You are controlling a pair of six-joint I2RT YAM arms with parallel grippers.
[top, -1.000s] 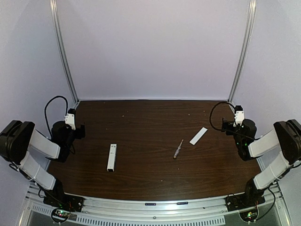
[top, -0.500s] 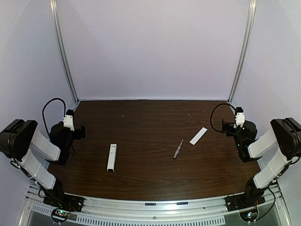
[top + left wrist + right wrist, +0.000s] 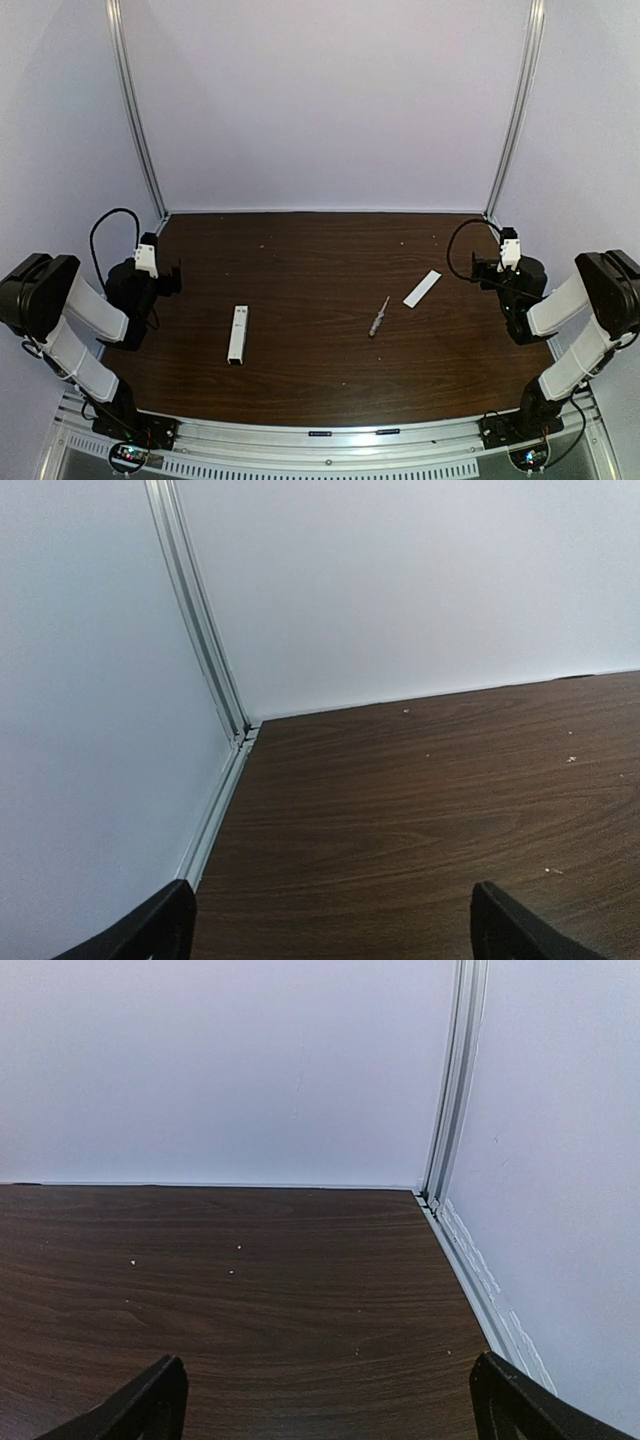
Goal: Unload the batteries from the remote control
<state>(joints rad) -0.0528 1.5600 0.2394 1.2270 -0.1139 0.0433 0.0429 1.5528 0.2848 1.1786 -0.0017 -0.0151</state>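
Top external view shows us a brown table (image 3: 320,240) with white walls around it. The remote (image 3: 238,335) lies flat on the left half of the table, nearer the front edge. It is a white bar with a dark spot at the end nearest us. Nothing touches it. A small screwdriver (image 3: 378,317) lies right of the middle, well apart from the remote. A thin white strip (image 3: 422,289) lies near the screwdriver, farther right and back, and does not touch it.

The left gripper (image 3: 168,278) hangs by the left edge of the table, well apart from the remote. The right gripper (image 3: 480,268) hangs by the right edge, near the strip but not touching it.

From the left wrist we see two black fingers (image 3: 150,930) in the bottom corners, far apart, with only bare wood between them. So the left jaws are spread wide and hold nothing. A metal rail (image 3: 205,670) goes up the corner of the walls.

From the right wrist we see the same thing: black fingers (image 3: 150,1400) far apart, jaws spread wide, nothing held. A rail (image 3: 455,1080) goes up that corner too. We see a few tiny white specks (image 3: 133,1261) on the wood.
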